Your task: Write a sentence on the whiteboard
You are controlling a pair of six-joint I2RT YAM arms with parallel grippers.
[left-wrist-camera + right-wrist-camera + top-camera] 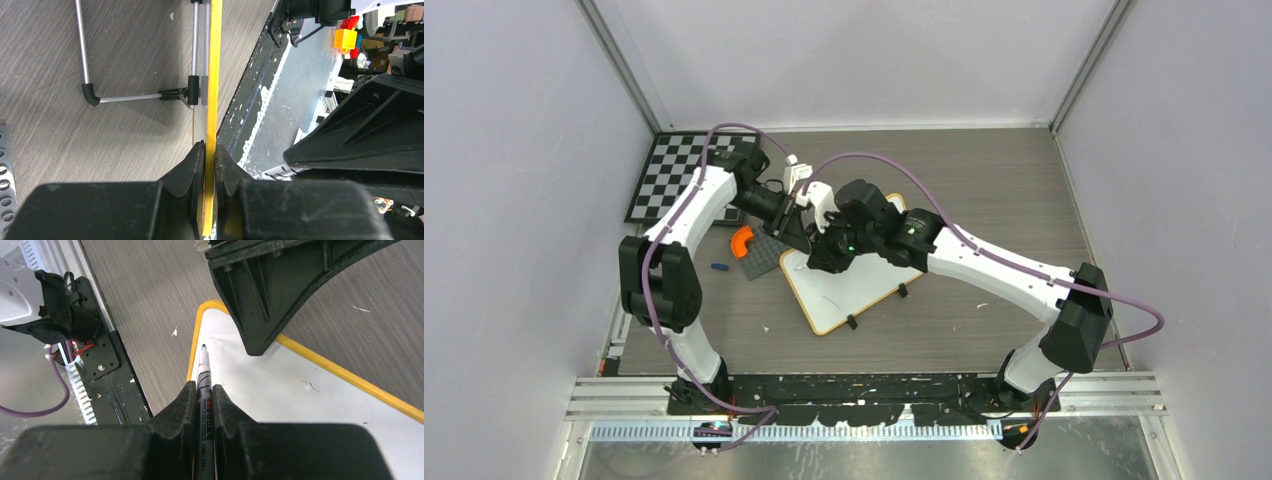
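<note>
I have my left jaws clamped on the edge of the whiteboard [215,75]; my right jaws grip a marker [203,370], tip near that whiteboard's corner.

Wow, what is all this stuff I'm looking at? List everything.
whiteboard: one, white with yellow-orange frame, mid-table, no blue writing visible
marker: one, white-and-black barrel, tip near the board's corner
checkerboard: one, black and white, far left corner
studded plate: one, grey, left of the board
curved piece: one, orange, by the plate's far end
small item: one, blue, left of the plate
table: one, grey wood grain
left gripper: one, black, shut on the board's frame
right gripper: one, black, shut on the marker
</note>
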